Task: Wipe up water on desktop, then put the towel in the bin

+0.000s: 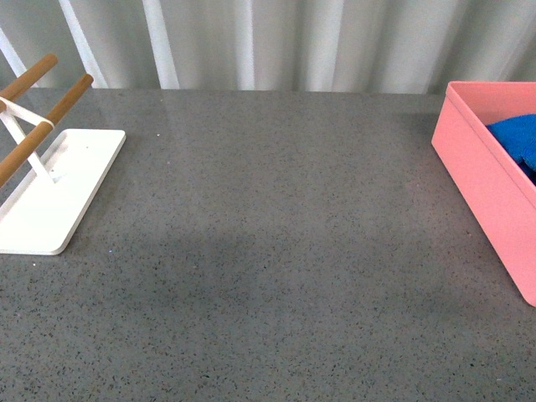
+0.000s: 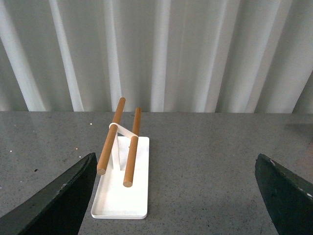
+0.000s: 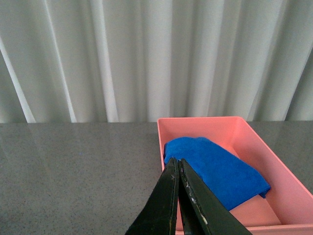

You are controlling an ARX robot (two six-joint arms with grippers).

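Note:
The blue towel [image 3: 217,169] lies crumpled inside the pink bin [image 3: 210,122]; a corner of the towel [image 1: 517,138] shows over the wall of the bin [image 1: 481,180] at the right edge of the front view. The dark grey speckled desktop [image 1: 268,234] fills the front view, and I can make out no water on it. My right gripper [image 3: 177,161] is shut with nothing between its fingers, its tips over the bin's near wall and the towel beyond them. My left gripper [image 2: 176,169] stands open above the desktop, facing the white rack. Neither arm shows in the front view.
A white rack base [image 1: 50,188] with two wooden bars [image 1: 42,126] stands at the left of the desktop; in the left wrist view the rack [image 2: 122,188] lies just ahead of the left finger. Pale curtain folds [image 1: 268,42] close off the far edge.

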